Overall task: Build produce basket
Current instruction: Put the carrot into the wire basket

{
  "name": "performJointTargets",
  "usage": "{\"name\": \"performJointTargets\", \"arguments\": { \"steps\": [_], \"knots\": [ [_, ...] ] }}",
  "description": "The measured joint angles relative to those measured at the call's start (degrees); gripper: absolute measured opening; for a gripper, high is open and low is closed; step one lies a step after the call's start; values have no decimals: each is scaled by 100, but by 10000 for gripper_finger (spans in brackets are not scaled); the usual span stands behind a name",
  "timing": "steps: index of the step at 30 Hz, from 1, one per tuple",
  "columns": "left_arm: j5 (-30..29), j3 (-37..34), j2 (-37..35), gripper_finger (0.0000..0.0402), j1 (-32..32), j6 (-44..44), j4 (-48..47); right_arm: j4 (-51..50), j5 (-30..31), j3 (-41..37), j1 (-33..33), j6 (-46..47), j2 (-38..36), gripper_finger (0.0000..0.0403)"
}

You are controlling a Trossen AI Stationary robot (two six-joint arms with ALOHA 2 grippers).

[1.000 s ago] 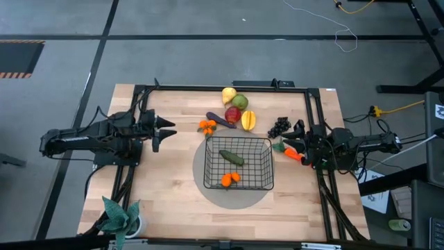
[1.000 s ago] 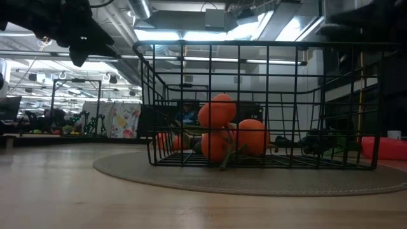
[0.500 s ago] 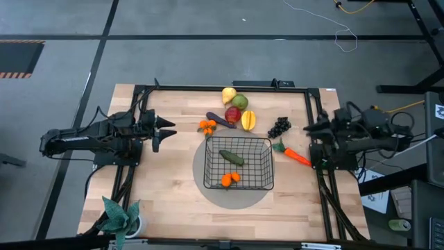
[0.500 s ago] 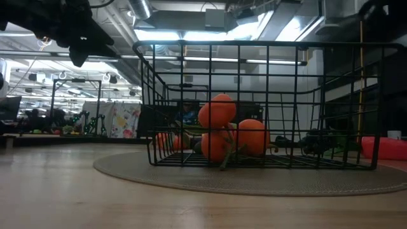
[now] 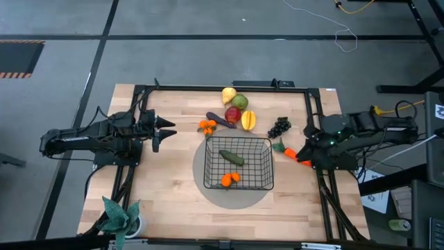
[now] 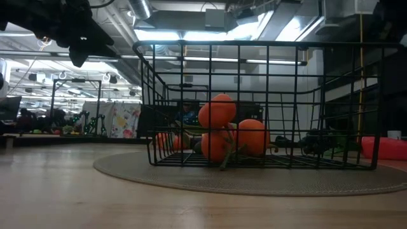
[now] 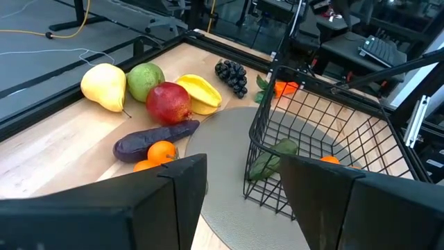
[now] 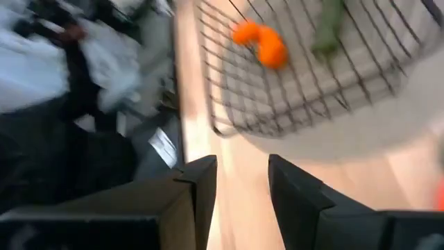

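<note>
The black wire basket stands on a round grey mat and holds a green cucumber and small oranges. On the table beyond it lie a yellow pear, green apple, red apple, yellow ridged fruit, eggplant, more oranges and dark grapes. A carrot lies right of the basket. My left gripper hovers open, left of the produce. My right gripper is open and hangs above the carrot's right end, slanting down.
A green potted plant stands at the near left corner. Black frame rails run along the table's sides and far edge. Bare wood lies left of the round mat.
My right gripper has moved level near the carrot, tipped over so that it slants down, and rolled about its own axis. The carrot has stayed on the table. My left arm has kept still.
</note>
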Motion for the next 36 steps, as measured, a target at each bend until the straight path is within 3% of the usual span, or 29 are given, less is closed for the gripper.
{"name": "performJointTargets", "arguments": {
  "steps": [2, 7, 9, 11, 17, 20, 29, 36],
  "knots": [
    [0, 0, 0, 172, 0, -2, 0, -713, 351, 393, 2, 262, 295, 122],
    [0, 0, 0, 172, 0, -2, 2, -2973, 1933, 1461, -2, 1465, 1126, 122],
    [0, 0, 0, 172, 0, 0, 2, -3420, 2406, 1729, -2, 1644, 1420, 122],
    [0, 0, 0, 172, -2, 0, 2, -3214, 2667, 1807, -2, 1482, 1540, 122],
    [-2, 0, 7, 172, 0, 2, 2, -2794, 2696, 1796, 0, 46, 1945, 122],
    [-1, 0, 6, 172, 0, 25, 2, -2772, 3247, 1792, 1, -400, 2153, 122],
    [-2, 0, 7, 172, 0, 52, -89, -2782, 3512, 1790, -2, -697, 2693, 122],
    [-2, 0, 7, 172, 0, 52, -228, -2790, 3394, 1785, -2, -29, 3074, 128]
  ]
}}
